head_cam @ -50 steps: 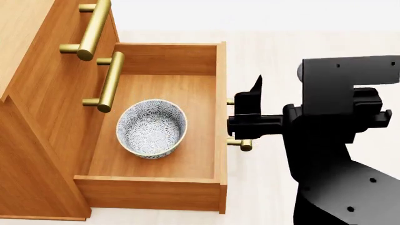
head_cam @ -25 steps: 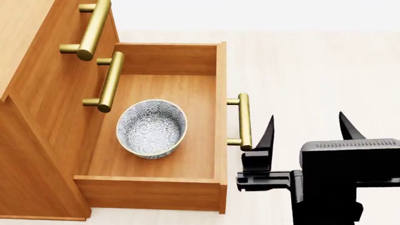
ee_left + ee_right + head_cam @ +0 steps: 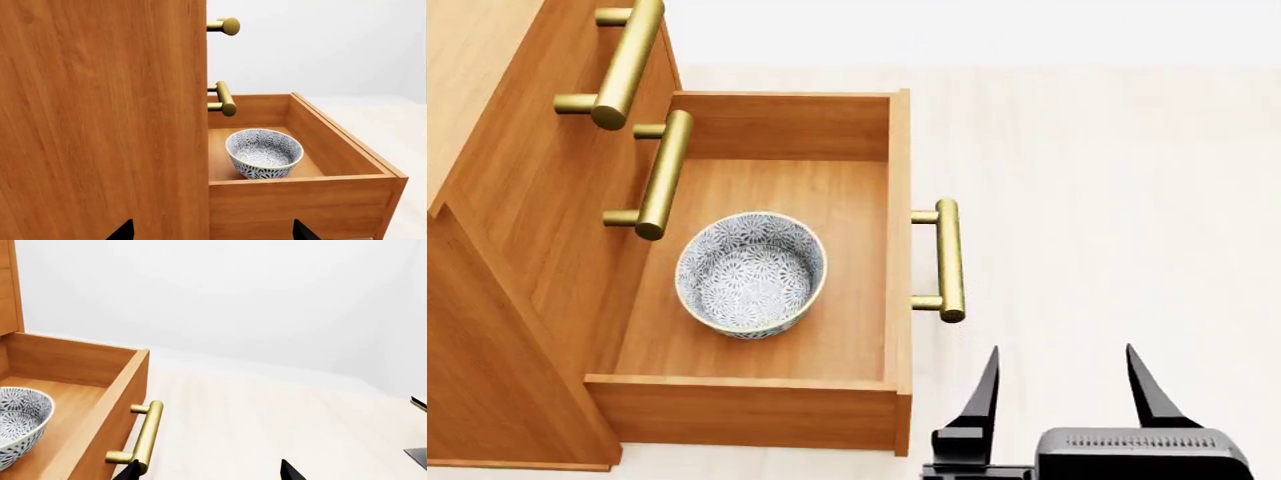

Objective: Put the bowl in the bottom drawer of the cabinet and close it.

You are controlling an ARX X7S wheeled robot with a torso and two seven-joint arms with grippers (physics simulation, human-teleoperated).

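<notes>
Head view: right gripper (image 3: 1054,375) gapes empty, just short of the brass handle (image 3: 949,260). Bowl (image 3: 751,273) sits beyond, in the pulled-out bottom drawer (image 3: 897,250). Left gripper (image 3: 212,231) is spread too.

Bright, even, shadowless simulator light, crisp focus throughout, no glare, blur or edge distortion.

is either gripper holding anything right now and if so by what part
Nothing is held. The right gripper is open, clear of the bottom drawer's handle. The left gripper shows only empty fingertips; the bowl sits in the drawer.

Black right hand (image 3: 1057,385), pointed fingers, ribbed housing
</notes>
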